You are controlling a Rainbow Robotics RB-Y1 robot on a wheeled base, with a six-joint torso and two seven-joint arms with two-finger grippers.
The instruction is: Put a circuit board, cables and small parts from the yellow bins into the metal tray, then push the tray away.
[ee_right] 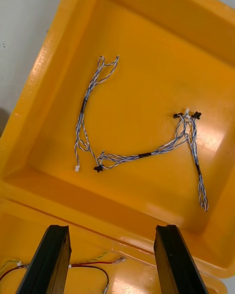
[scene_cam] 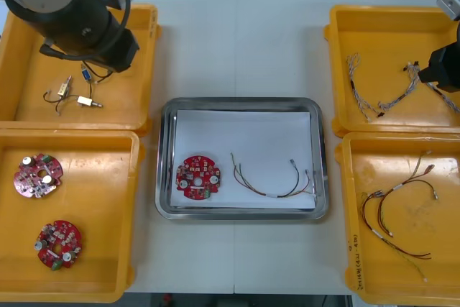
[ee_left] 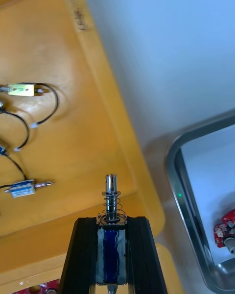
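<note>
Left gripper (ee_left: 111, 247) clamps small metal part (ee_left: 111, 210) above yellow bin (ee_left: 73, 137).
Held high, apparently to clear the rim for the metal tray (scene_cam: 241, 102) (circuit board (scene_cam: 198, 177) and cable (scene_cam: 273, 181) inside); right gripper (ee_right: 111, 264) is spread wide over twisted blue and white cable (ee_right: 137, 154).

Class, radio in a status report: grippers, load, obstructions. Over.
Left gripper shut on small part over far left bin. Right gripper open above blue-white cable. Tray holds board, cable; way there open.

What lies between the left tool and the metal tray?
Left wrist view: the yellow bin's wall, then bare table. The left tool, over that bin, holds a small metal part; the right tool hangs open over the blue-white cable.
</note>
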